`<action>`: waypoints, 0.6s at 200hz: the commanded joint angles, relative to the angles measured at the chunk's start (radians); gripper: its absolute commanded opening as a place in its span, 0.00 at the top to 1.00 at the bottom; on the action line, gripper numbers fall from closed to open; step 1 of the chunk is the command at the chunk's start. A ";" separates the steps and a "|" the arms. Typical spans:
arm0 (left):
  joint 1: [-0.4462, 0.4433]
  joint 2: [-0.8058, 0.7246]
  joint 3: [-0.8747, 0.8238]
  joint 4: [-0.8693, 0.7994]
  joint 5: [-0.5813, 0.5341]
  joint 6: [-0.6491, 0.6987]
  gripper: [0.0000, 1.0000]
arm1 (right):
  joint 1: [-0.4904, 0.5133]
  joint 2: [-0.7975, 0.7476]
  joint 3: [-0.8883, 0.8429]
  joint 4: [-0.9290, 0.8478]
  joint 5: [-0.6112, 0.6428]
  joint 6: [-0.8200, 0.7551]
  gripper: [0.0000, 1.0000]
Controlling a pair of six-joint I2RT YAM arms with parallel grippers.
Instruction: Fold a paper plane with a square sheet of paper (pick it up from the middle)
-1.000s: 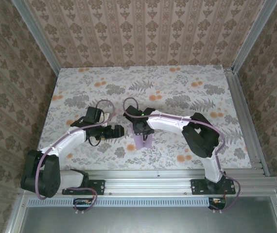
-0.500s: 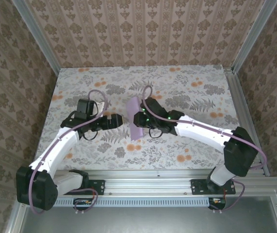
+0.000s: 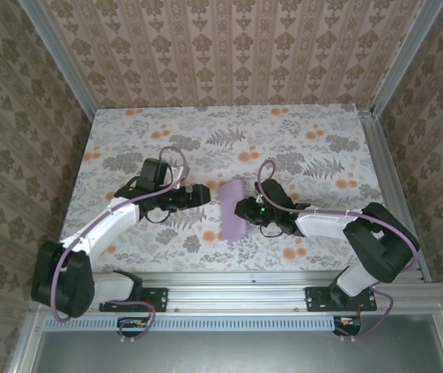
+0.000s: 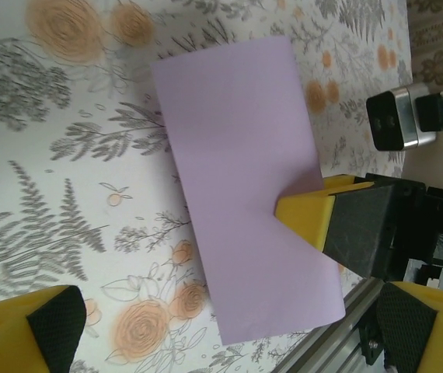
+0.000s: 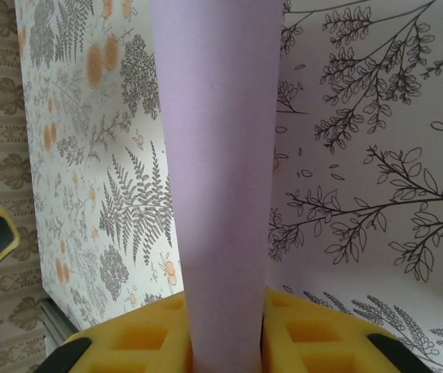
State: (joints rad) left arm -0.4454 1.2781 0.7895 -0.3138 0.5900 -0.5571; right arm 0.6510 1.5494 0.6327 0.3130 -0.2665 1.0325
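The square sheet of paper (image 3: 232,210) is pale lilac and shows as a long rectangle over the floral table, a little right of centre. My right gripper (image 3: 245,208) is shut on its right edge. In the right wrist view the sheet (image 5: 218,148) rises as a strip from between the yellow pads (image 5: 136,338) of the right gripper (image 5: 225,350). In the left wrist view the sheet (image 4: 237,171) lies ahead with one right finger (image 4: 307,214) over its edge. My left gripper (image 3: 203,192) is open just left of the paper, its jaws spread wide and empty (image 4: 229,338).
An aluminium rail (image 3: 284,280) runs along the near table edge, close to the paper's near end (image 4: 338,346). Patterned walls enclose the table on three sides. The right arm's wrist camera (image 4: 396,120) sits just beyond the sheet.
The right arm turned its gripper and rose a little, keeping the sheet low over the table. The left gripper moved right, closer to the paper.
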 commanded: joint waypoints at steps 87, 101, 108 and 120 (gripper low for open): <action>-0.224 0.194 -0.009 0.238 -0.101 -0.134 0.06 | -0.069 0.063 -0.136 0.188 -0.084 -0.003 0.70; -0.239 0.203 -0.019 0.256 -0.119 -0.143 0.11 | -0.073 0.067 -0.142 0.203 -0.091 -0.005 0.70; -0.245 0.210 -0.022 0.259 -0.129 -0.146 0.13 | -0.074 0.070 -0.142 0.207 -0.094 -0.005 0.69; -0.255 0.224 -0.024 0.263 -0.134 -0.147 0.20 | -0.074 0.073 -0.145 0.214 -0.096 -0.005 0.69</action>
State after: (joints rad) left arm -0.6807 1.4818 0.7822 -0.0948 0.4934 -0.6807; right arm 0.5827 1.6012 0.5072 0.4770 -0.3332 1.0348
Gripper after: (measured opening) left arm 0.847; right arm 0.308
